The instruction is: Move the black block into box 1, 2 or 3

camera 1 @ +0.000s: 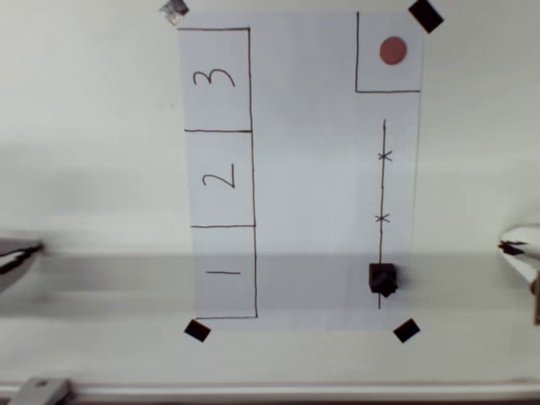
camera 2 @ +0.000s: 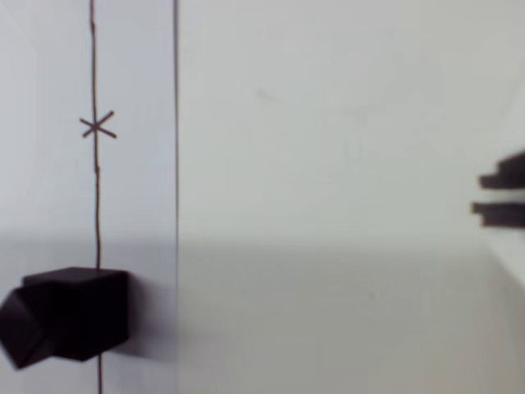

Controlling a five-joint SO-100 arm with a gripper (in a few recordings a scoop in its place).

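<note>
Sitting on the white paper sheet (camera 1: 312, 169), the black block (camera 1: 382, 278) is a small matte black cube with a smaller faceted knob on top and visible thickness, dark on all faces, no marking on it; overhead view puts it low on the right side of the sheet, right on the bottom stretch of a drawn vertical pen line (camera 1: 383, 186). Wrist view shows the block (camera 2: 70, 316) at lower left, turned so two side faces and the top show, corner toward camera, with the pen line passing behind it and a soft shadow on its right. Writing: three pen-drawn rectangles stacked down the left of the sheet, each with a handwritten numeral lying on its side, 3 (camera 1: 213, 78) on top, the box marked 2 (camera 1: 219, 178) in the middle, 1 (camera 1: 222, 272) at the bottom. Block is well apart from all three, on the opposite side of the paper, roughly level with rectangle 1. Two small x marks (camera 1: 385, 156) cross the pen line above the block; one x (camera 2: 98, 126) shows in wrist view too. Top right corner has a drawn square with a red dot (camera 1: 392, 51). Flat black tape squares (camera 1: 406, 330) hold the sheet corners. No brands or printed labels. Gripper (camera 2: 502, 197): a dark part sticks in at the right edge of wrist view, well apart from the block; cannot tell whether the fingers are spread or pressed together.
</note>
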